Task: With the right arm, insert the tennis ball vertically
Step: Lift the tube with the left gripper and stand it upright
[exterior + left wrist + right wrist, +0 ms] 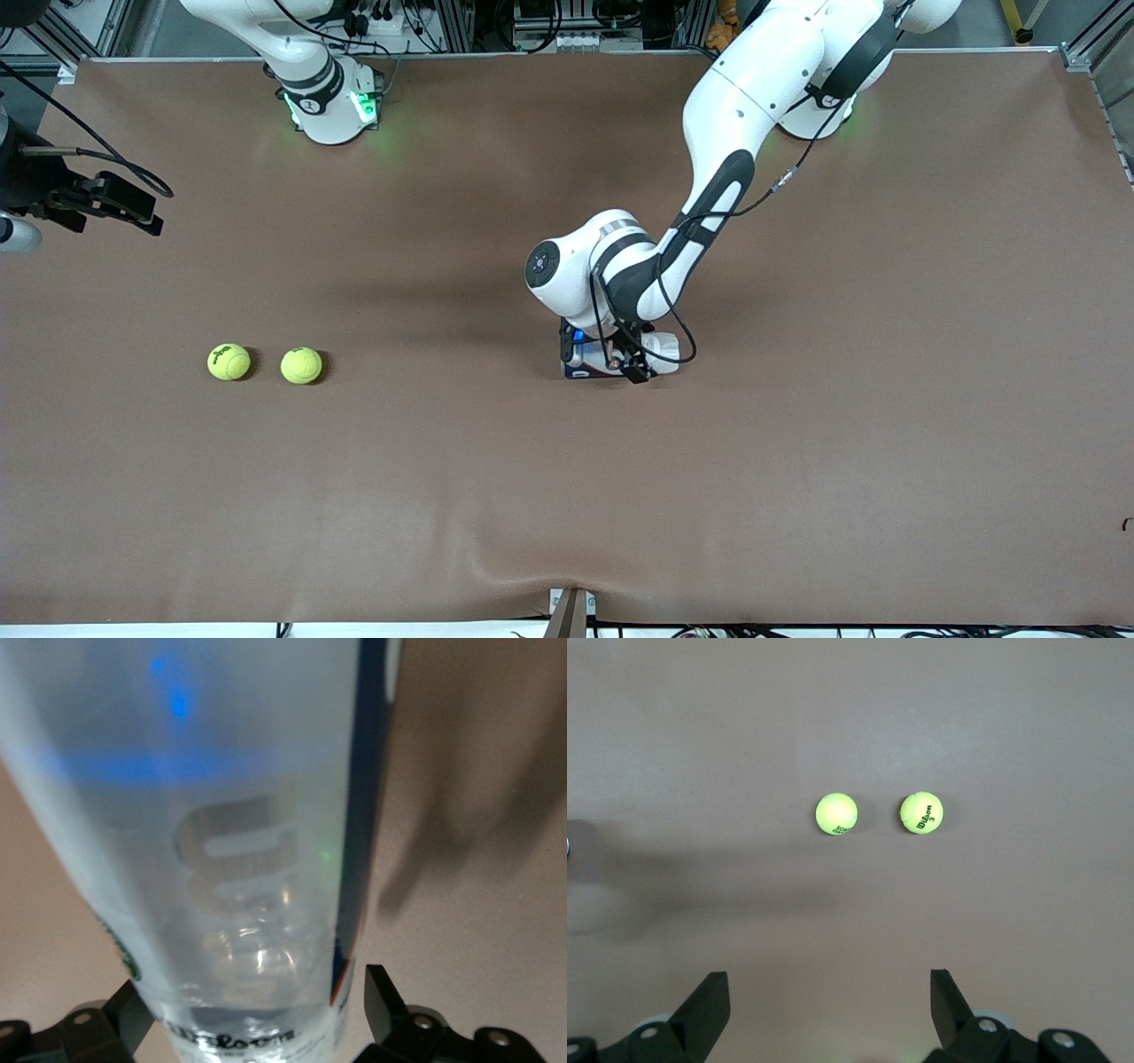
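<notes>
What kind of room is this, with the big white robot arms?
Probably a robot lab or test room. Two white arms are bolted along a brown table, cables and metal frames stand at its edge, the left gripper is around a clear tube, and two tennis balls lie waiting.
</notes>
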Robot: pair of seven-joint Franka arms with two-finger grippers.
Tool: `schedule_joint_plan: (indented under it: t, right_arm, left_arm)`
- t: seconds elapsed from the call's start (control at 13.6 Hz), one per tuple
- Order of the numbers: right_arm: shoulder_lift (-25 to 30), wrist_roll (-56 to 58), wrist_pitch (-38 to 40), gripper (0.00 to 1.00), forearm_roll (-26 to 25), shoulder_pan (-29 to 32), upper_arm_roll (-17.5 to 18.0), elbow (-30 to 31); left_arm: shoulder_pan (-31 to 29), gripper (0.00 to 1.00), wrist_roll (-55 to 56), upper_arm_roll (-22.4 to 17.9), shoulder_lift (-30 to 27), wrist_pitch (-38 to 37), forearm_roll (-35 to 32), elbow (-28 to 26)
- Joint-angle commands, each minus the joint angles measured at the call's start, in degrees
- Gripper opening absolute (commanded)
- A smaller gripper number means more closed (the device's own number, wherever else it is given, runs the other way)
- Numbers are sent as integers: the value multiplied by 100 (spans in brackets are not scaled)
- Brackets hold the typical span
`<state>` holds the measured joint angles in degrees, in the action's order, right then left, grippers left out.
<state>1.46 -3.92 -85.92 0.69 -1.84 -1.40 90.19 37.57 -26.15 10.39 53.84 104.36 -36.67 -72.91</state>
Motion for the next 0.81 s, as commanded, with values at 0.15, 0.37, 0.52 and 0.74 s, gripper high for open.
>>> schedule_joint_plan:
  t: [0.15,0.37,0.52,0.74]
  right_arm:
    - [-40,67,49,100,19,34,8,-98]
    - [-40,67,58,100,19,34,8,-98]
    - [-40,67,58,100,19,26,8,-98]
    - [-40,67,58,100,10,26,8,-98]
  left_arm:
    - [4,100,128,-19,91,-21,-217,84]
    - [-4,97,128,-19,135,-21,-331,84]
    - [-22,91,119,-19,135,-21,-340,84]
    - [-31,80,110,-19,135,-21,-349,84]
